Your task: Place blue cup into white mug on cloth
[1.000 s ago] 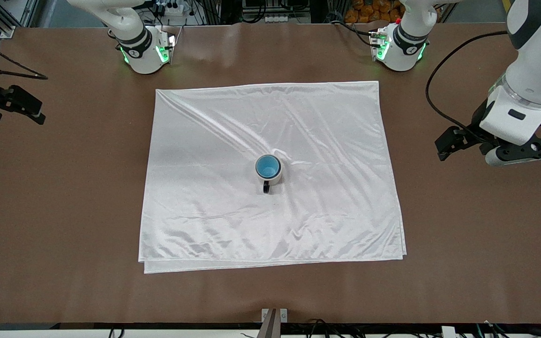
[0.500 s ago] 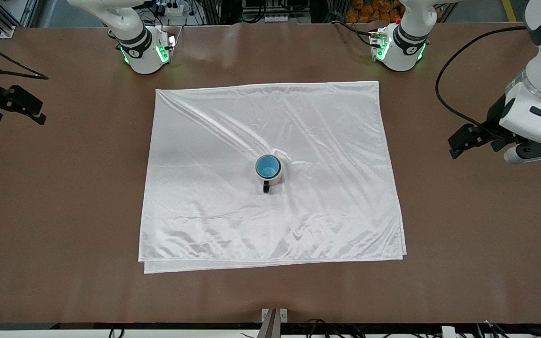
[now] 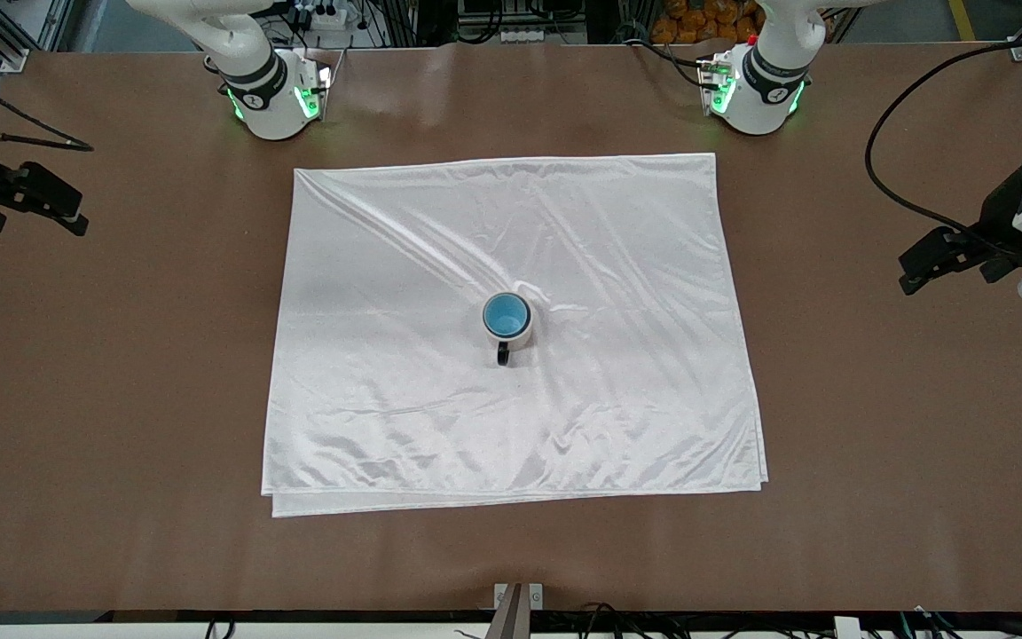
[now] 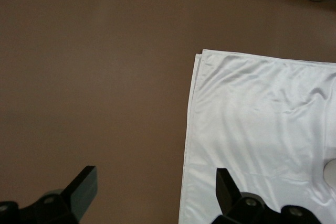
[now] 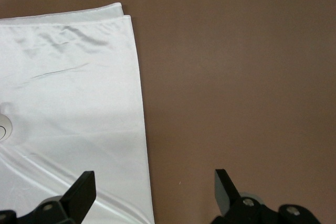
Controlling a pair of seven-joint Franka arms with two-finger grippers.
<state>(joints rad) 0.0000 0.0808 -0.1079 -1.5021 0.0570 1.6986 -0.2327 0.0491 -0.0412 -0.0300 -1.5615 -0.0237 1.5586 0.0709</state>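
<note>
Front view: cup (image 3: 507,314) sitting inside mug (image 3: 508,327), upright, roughly mid-cloth (image 3: 387,355), black handle facing the front camera. Left gripper (image 4: 155,191) spread open and empty, over bare table (image 3: 875,399) off the cloth's edge at the left arm's end. Right gripper (image 5: 154,191) open too, empty, over bare table at its own end, waiting.

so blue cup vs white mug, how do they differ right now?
The handleless light-blue cup sits nested inside the cream-white ceramic mug; the mug stands on the shiny white satin cloth. The mug has a black loop handle pointing toward the front camera; the cup has none. The cup is narrower. Both stand upright.
</note>
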